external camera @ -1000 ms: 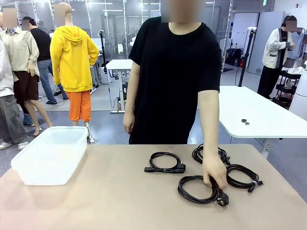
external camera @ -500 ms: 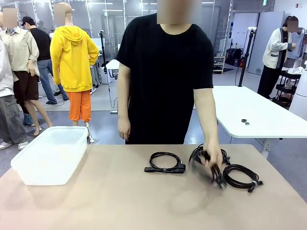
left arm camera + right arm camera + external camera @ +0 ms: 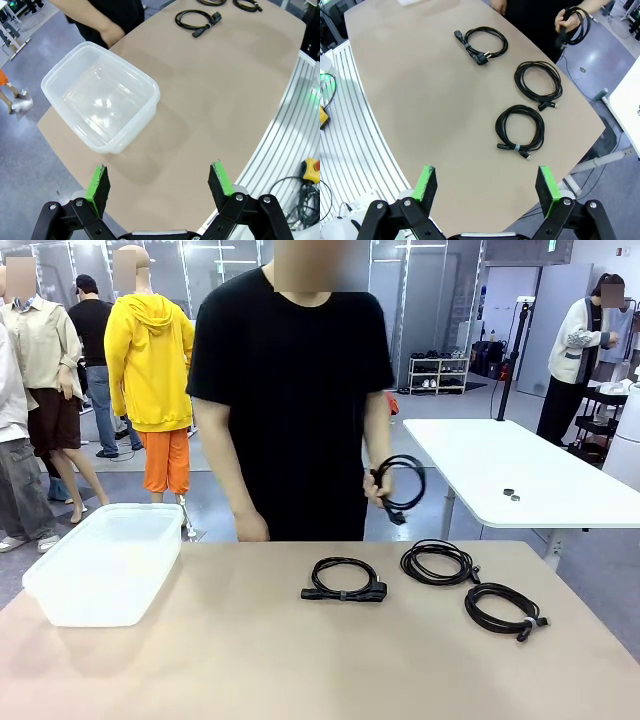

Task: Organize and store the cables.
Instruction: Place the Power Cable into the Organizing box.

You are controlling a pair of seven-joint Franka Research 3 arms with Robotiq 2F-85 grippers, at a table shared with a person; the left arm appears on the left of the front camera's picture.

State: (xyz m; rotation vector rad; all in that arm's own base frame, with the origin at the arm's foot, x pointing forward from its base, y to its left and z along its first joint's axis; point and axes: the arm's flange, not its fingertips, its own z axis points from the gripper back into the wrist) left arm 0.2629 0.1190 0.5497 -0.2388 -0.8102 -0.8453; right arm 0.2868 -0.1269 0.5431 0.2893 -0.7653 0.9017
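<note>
Three coiled black cables lie on the tan table: one with a chunky plug near the middle, one behind it to the right, one nearest the right edge. The person's hand holds another coil up off the table at waist height. My left gripper hangs open high above the table's left end. My right gripper is open too, high over the right end, nothing between its fingers.
A clear plastic bin stands empty at the table's left side, with the person's other hand near its far corner. A white table stands behind to the right. Bystanders stand far off at the left.
The person picked a coil up from the right front of the table, lifted it to waist height, and stepped toward the left.
</note>
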